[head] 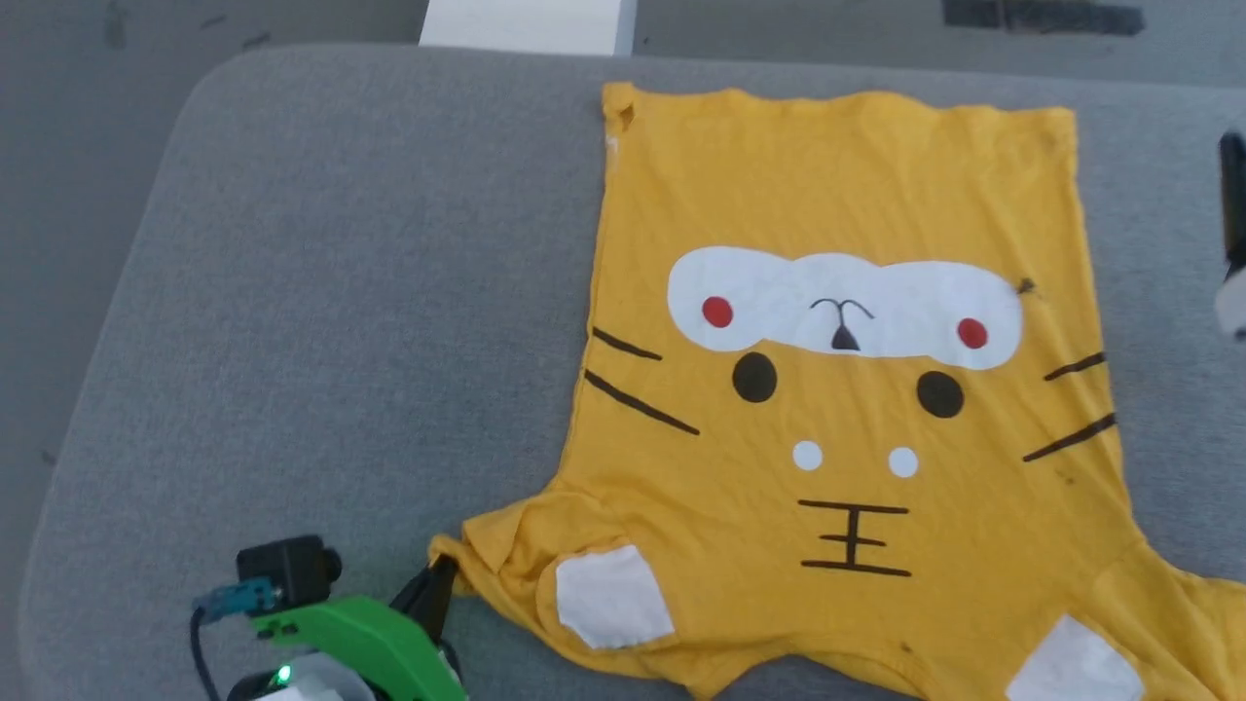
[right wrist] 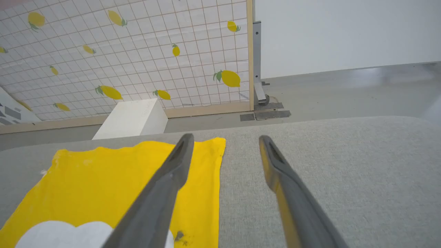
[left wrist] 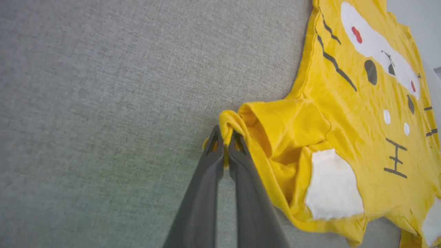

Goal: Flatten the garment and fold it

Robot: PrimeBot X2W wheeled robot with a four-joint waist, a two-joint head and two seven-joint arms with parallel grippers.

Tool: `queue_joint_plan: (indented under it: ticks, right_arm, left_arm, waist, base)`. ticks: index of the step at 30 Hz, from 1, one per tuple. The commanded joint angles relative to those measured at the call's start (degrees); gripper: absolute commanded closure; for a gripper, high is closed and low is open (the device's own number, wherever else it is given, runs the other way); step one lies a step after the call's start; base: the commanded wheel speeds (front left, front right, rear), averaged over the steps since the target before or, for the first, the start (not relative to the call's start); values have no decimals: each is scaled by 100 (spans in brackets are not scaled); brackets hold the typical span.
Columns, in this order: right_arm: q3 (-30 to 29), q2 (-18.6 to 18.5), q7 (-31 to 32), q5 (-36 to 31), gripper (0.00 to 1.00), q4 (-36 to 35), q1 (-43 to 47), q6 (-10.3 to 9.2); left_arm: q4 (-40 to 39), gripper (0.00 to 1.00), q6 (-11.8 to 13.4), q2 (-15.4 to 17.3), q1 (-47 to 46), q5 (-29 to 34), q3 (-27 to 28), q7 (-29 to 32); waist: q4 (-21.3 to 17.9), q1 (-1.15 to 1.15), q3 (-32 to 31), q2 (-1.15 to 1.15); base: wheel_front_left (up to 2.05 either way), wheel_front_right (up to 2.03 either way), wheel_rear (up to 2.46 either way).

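Left wrist view: left gripper [left wrist: 226,137] pinches garment [left wrist: 344,113] sleeve edge; right wrist view: right gripper [right wrist: 225,138] fingers apart above table.

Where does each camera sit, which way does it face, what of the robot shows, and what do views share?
Head view: on the head, looking forward and down at the garment spread print-up on the grey table; left gripper at lower left.
Left wrist view: along the left fingers, shut on the garment's sleeve.
Right wrist view: along the right gripper, fingers apart, past the garment's edge toward a lemon-print screen.
Shared: all three show the garment on the table.
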Motion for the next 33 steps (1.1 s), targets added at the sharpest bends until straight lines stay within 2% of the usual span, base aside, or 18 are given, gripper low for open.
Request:
queue_joint_plan:
  ticks: [1, 5, 11, 16, 22, 23, 24, 26, 27, 30, 33]
  right_arm:
    - [32, -122, 121, -90, 0, 194, -329, -8]
    - [-43, -474, 588, -327, 0, 770, -1185, -8]
    - [-564, -771, 1561, -775, 0, 1317, -2072, -8]
    - [-944, -851, 2447, -1226, 0, 1381, -2549, -8]
    - [-1164, -839, 3457, -1842, 0, 1198, -2760, -8]
    - [-1155, -822, 3613, -1906, 6, 1152, -2761, -8]
    - [-1144, -800, 3801, -1965, 53, 1085, -2753, -8]
    - [-1032, -794, 4061, -2035, 80, 919, -2683, -8]
    - [-976, -811, 4130, -2051, 100, 827, -2627, -8]
    - [-831, -888, 4144, -1972, 100, 509, -2314, -8]
    - [-872, -853, 3571, -1712, 100, 177, -1954, -8]
  left_arm:
    - [-56, 100, -54, -61, -157, 37, -48, -47]
    - [-199, 100, -159, -175, -377, 111, -238, -118]
    - [-365, 100, -309, -353, -543, 149, -495, -225]
    - [-427, 100, -393, -453, -580, 130, -590, -336]
    - [-433, 100, -385, -496, -574, 147, -626, -409]
    - [-422, 100, -382, -498, -571, 145, -620, -422]
    - [-405, 100, -379, -498, -567, 140, -614, -432]
    - [-374, 100, -372, -501, -573, 137, -608, -446]
    - [-359, 100, -373, -502, -580, 137, -612, -445]
    - [-298, 100, -386, -503, -609, 136, -641, -434]
    - [-227, 100, -373, -490, -604, 133, -636, -429]
  waist:
    - [537, 0, 601, 0]
    - [911, 0, 1037, 0]
    - [1427, 0, 1596, 0]
    - [1658, 0, 1981, 0]
    - [1689, 0, 2163, 0]
    - [1676, 0, 2167, 0]
    - [1658, 0, 2169, 0]
    - [1626, 0, 2155, 0]
    - [1616, 0, 2142, 0]
    - [1580, 0, 2040, 0]
    - [1523, 0, 1845, 0]
  base:
    - [0, 0, 0]
    - [0, 0, 0]
    - [0, 0, 0]
    - [0, 0, 0]
    - [0, 0, 0]
    - [0, 0, 0]
    - [0, 0, 0]
    - [0, 0, 0]
    - [0, 0, 0]
    - [0, 0, 0]
    - [0, 0, 0]
